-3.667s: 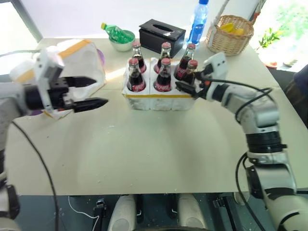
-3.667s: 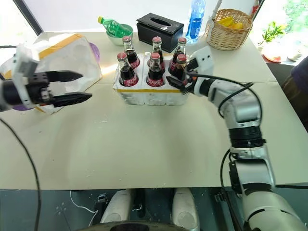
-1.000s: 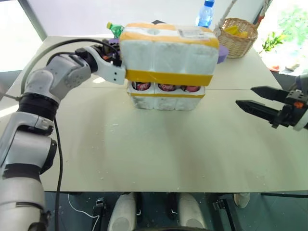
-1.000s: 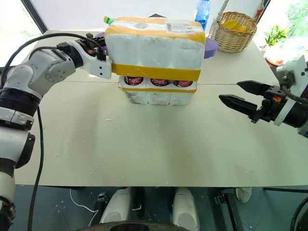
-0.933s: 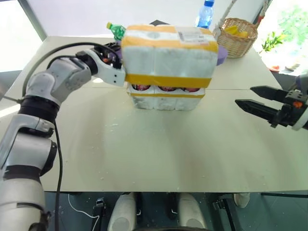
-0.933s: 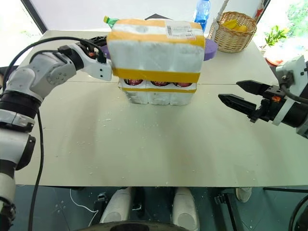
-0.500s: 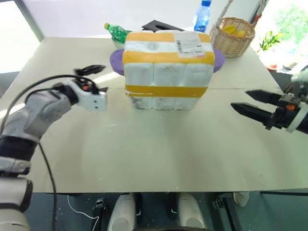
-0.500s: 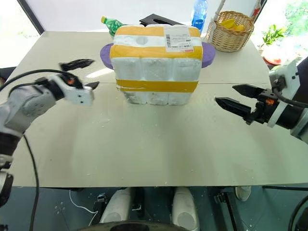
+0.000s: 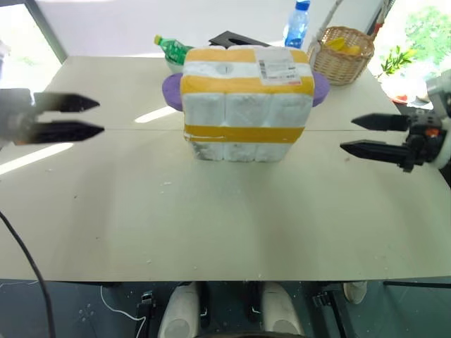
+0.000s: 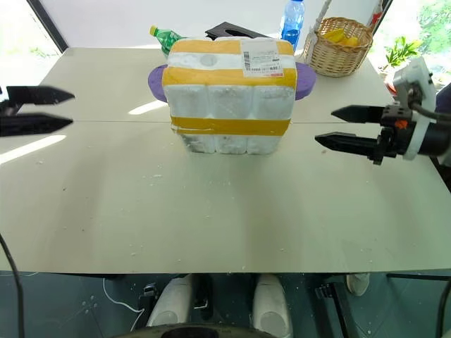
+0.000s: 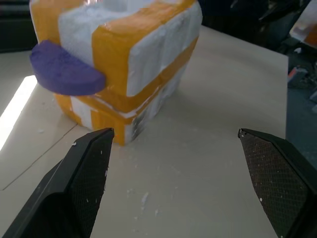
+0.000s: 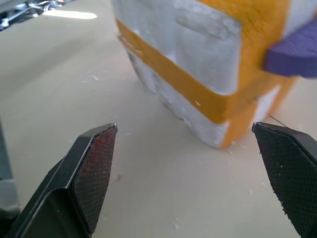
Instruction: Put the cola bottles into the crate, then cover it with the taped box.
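- Cover placed: the taped box (image 9: 246,102) now sits down over the crate (image 9: 243,149) at mid-desk. Earlier you still had it hanging a little above, with the red labels of the cola bottles showing in the gap; that gap has closed and the bottles are hidden under the box.
- Left end effector (image 9: 70,117): it has let go and pulled well off to the left of the box. Fingers spread, nothing between them.
- Right end effector (image 9: 372,135): well off to the right of the box, fingers apart, empty, pointing in towards it.
- Reading: with the bottles crated and the cover resting on its own, the task looks finished or very nearly so. Check the seating before you call it.
- Orientation: the box's long axis runs left to right across the desk (image 9: 211,218), lined up with the crate beneath. Shipping label (image 9: 276,67) faces up on the top, towards the right end. Purple piece (image 9: 172,90) sticks out at both the left and right ends.
- Only a strip of the crate shows under the lower yellow band.
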You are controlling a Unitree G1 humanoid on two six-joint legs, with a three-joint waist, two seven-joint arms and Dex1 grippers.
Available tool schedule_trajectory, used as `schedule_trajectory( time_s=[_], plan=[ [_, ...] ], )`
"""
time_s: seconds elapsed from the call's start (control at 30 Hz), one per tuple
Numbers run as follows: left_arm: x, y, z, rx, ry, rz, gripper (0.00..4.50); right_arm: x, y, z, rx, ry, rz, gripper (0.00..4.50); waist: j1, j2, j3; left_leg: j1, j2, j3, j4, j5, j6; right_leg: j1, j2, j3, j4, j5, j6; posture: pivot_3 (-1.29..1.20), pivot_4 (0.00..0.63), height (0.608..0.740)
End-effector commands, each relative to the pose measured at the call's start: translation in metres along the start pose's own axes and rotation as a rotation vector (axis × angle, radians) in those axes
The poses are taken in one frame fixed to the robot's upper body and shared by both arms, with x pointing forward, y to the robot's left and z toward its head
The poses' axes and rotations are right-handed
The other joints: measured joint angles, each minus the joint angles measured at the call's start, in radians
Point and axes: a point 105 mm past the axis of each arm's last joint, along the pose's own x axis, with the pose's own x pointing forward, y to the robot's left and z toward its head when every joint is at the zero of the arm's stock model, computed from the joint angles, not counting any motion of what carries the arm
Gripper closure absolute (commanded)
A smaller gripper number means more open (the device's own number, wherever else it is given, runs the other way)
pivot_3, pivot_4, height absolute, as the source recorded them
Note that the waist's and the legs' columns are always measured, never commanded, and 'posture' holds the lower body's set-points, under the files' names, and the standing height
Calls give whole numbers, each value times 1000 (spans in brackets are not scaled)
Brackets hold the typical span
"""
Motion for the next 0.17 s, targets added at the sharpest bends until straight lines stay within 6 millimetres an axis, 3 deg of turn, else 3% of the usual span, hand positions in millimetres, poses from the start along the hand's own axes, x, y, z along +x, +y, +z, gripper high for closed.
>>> schedule_trajectory(
  time_s=[0.03,0.17],
  plan=[
    [-3,8,-2,33,61,27,296,1,-4,17,-62,-26,14,0,0,0,0,0,0,0,0,0,0,0,0,0,0,0,0,0,150,740],
    [0,11,-7,67,107,40,296,7,-6,17,-69,-36,14,0,0,-1,0,-2,0,1,0,0,0,-1,0,0,0,0,0,0,150,740]
  ],
)
